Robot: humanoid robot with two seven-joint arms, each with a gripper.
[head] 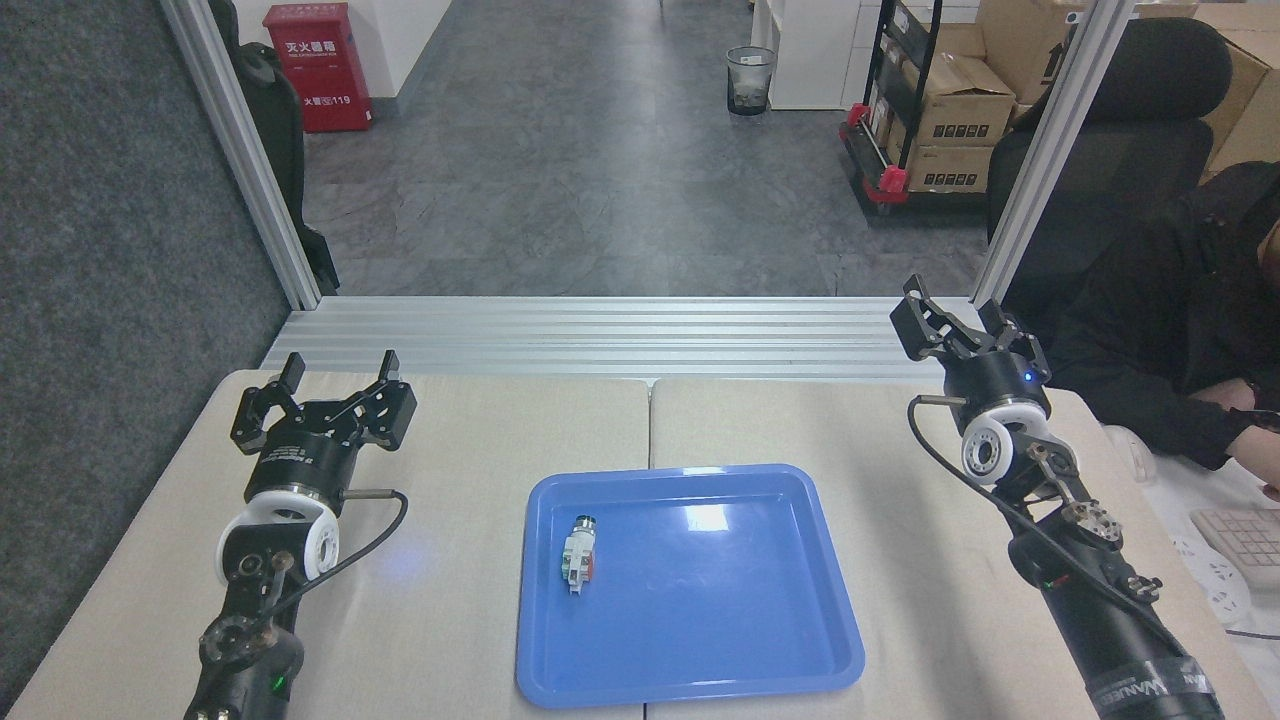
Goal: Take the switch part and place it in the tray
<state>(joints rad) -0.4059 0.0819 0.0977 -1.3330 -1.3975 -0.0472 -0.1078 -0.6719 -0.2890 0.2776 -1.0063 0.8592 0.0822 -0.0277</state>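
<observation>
Switch part (577, 554) lies on its side in the left half of the blue tray (720, 640), nothing touching it. From the head view, the left gripper (325, 388) hangs over the far left of the table (470, 430), fingers spread and empty. The right gripper (958, 320) sits raised at the far right, fingers apart too.

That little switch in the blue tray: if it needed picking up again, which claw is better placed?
Probably the left claw: it is open, and the switch part lies on the tray's left side. The right claw is open too, but farther off.
</observation>
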